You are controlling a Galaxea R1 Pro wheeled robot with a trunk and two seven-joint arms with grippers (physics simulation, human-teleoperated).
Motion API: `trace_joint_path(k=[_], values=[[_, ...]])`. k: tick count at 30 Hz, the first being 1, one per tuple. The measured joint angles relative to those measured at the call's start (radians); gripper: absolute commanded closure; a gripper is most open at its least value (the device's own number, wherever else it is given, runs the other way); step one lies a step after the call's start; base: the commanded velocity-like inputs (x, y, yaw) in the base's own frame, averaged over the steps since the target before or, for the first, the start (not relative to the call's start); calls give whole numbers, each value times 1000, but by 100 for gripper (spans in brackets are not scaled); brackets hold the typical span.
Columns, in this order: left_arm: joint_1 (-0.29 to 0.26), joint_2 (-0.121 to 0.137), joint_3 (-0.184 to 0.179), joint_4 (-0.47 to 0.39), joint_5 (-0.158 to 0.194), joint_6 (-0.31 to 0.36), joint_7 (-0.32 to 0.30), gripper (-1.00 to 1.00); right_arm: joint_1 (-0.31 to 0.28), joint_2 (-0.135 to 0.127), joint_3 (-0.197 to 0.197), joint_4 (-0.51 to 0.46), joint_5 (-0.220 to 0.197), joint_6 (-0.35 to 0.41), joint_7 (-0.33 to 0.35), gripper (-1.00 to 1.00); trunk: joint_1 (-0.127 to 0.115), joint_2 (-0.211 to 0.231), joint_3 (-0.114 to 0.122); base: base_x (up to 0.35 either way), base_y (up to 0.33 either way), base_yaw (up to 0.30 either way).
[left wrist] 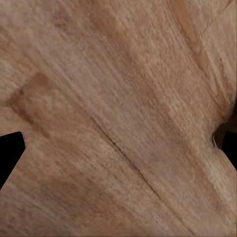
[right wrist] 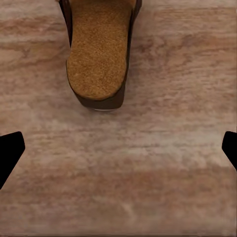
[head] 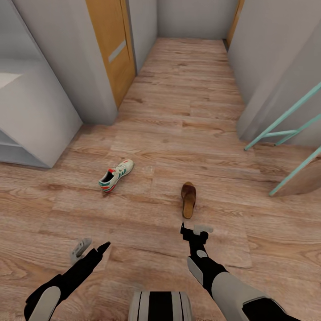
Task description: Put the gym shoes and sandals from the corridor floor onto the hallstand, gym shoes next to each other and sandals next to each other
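Observation:
One gym shoe (head: 116, 174), white with green stripes and red-orange accents, lies on the wood-plank corridor floor (head: 187, 111) left of centre. One brown sandal (head: 188, 199) lies to its right, heel toward me. My right gripper (head: 194, 230) hovers open just short of that heel. In the right wrist view the sandal's tan footbed (right wrist: 98, 54) sits beyond the spread fingertips (right wrist: 11, 150). My left gripper (head: 91, 248) is open low over bare floor, below and left of the shoe. Its dark fingertips (left wrist: 10, 153) show at the edges of the left wrist view over planks (left wrist: 118, 118).
A white unit (head: 31, 116) with an open shelf stands at the left; I cannot tell whether it is the hallstand. An orange wooden door (head: 111, 49) is beside it. Teal bars (head: 285, 120) lean along the right wall. The corridor runs on ahead. My base (head: 160, 305) shows at the bottom.

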Motion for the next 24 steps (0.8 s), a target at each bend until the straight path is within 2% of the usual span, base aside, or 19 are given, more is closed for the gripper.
trace_joint_path(k=[3, 7, 11, 24], values=[[0, 0, -1, 0, 0, 0, 2, -100, 0, 0, 0, 0, 0, 1, 0, -100, 1, -1, -12, 0, 0, 0], [0, 1, -2, 2, -1, -1, 1, -100, 0, 0, 0, 0, 1, 1, 0, -100, 1, -1, -12, 1, 0, 0], [0, 3, -6, 48, -5, -5, 1, -100, 0, 0, -1, 0, -1, 1, -1, -100, 1, -1, -12, 104, 3, 0], [-1, 2, -12, 84, -8, -6, 3, -100, 0, 0, -11, -1, -11, 2, -2, -100, 1, -1, -12, 244, 82, 0]])
